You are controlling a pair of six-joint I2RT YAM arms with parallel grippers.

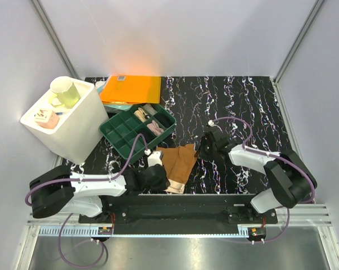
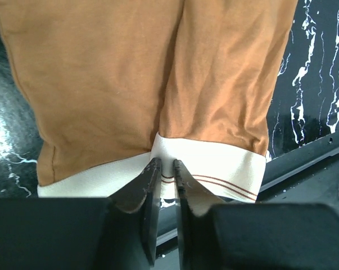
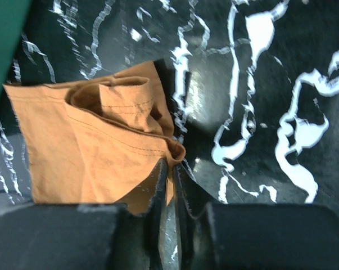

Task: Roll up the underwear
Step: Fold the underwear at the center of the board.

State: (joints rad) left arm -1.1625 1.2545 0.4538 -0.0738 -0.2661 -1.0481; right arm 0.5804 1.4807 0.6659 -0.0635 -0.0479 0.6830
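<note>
The brown underwear (image 1: 179,163) lies stretched on the black marbled table (image 1: 236,107) between my two grippers. My left gripper (image 1: 157,175) is shut on its pale waistband (image 2: 214,163), pinching the middle of the band between the fingertips (image 2: 153,169) at the near edge. My right gripper (image 1: 206,147) is shut on a leg hem of the same brown underwear (image 3: 96,146), whose leg ends lie bunched and folded over. The black underwear is out of view.
A green compartment tray (image 1: 136,128) with rolled items sits just behind the underwear. A white bin (image 1: 68,119) holding a green cup stands at the left. An orange folder (image 1: 130,89) lies at the back. The table's near edge rail (image 1: 180,202) is right under the waistband.
</note>
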